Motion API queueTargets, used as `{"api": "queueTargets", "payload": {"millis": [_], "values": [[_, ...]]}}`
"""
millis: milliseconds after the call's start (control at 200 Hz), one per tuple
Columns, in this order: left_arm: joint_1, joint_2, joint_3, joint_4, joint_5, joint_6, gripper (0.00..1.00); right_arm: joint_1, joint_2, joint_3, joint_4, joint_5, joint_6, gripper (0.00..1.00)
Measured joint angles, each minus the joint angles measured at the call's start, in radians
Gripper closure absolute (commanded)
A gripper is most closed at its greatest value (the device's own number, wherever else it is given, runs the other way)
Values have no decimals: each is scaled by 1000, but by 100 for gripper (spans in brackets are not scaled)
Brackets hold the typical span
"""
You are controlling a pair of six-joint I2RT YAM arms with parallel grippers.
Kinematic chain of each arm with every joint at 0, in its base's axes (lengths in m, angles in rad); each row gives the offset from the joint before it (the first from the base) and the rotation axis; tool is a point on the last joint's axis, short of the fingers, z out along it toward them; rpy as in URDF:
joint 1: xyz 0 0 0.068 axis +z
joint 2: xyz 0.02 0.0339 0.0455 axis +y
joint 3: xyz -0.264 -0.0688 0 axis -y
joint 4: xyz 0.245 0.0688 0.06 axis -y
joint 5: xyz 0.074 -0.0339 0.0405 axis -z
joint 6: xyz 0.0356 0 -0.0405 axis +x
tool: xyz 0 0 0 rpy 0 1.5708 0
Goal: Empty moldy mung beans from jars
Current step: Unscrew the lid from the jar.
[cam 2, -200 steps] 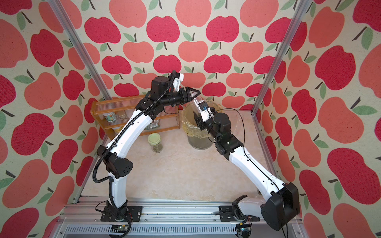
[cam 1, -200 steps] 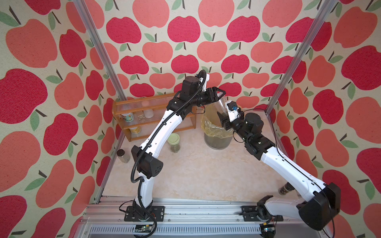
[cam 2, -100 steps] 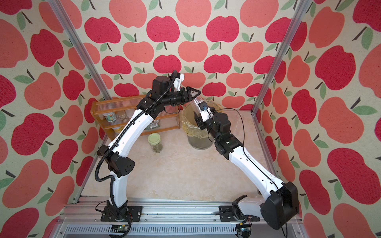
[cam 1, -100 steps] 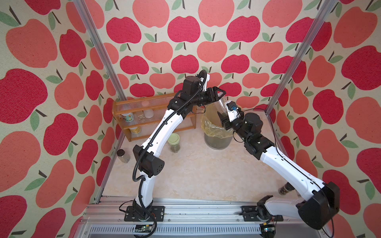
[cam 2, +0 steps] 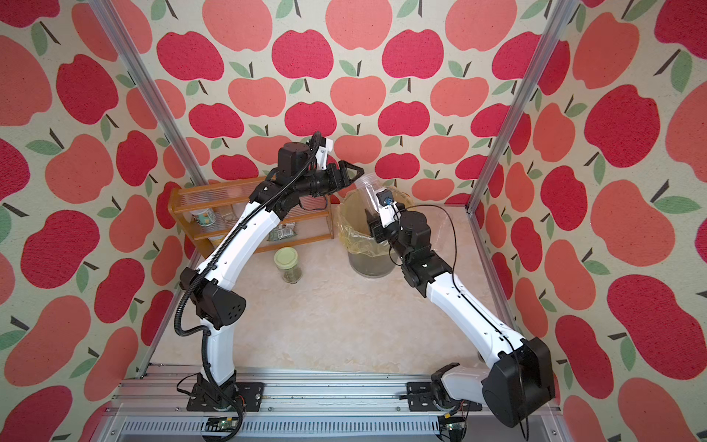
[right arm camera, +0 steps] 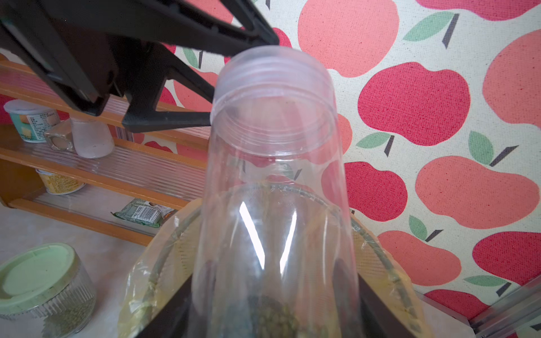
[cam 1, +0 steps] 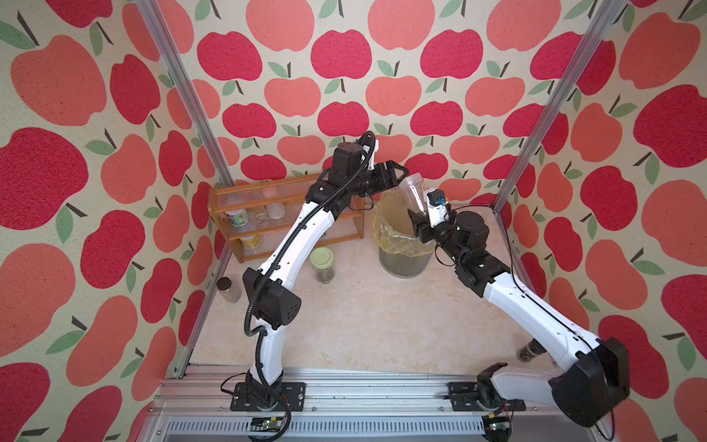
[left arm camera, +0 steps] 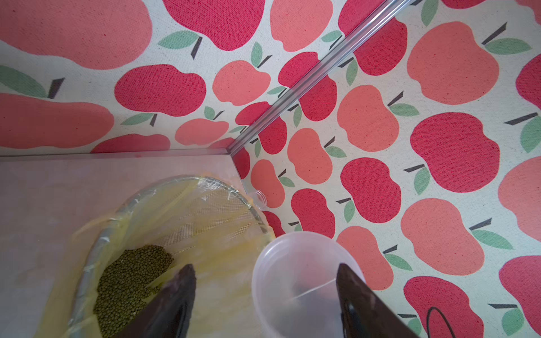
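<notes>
My right gripper pinches the tall jar low on its body, upper centre in a top view. Left gripper is spread at the rim. Looks light, slick, thin-walled: squeeze gently.

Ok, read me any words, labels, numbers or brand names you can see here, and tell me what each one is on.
No text is clear enough to quote.
Teal-labelled white tub on the wooden rack: print too blurred.
Yellow tub: print too blurred.
Green-printed packet: barcode visible, digits and words too small.
</notes>
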Motion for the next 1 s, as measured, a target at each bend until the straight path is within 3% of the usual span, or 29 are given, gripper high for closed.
{"api": "queueTargets", "payload": {"millis": [140,275,560,765,1000], "values": [[16,-31,-85,50,-6,0,20,-16,-22,-9,10,-19,35,63],[30,-127,-266,187,25,23,19,-63,-55,-29,16,-95,95,62],[76,-420,-691,632,198,117,20,-184,-87,-51,85,-486,267,60],[90,-496,-793,821,331,188,21,-185,-42,-39,164,-761,375,60],[103,-466,-791,903,452,197,21,-186,22,-29,274,-922,496,59]]}}
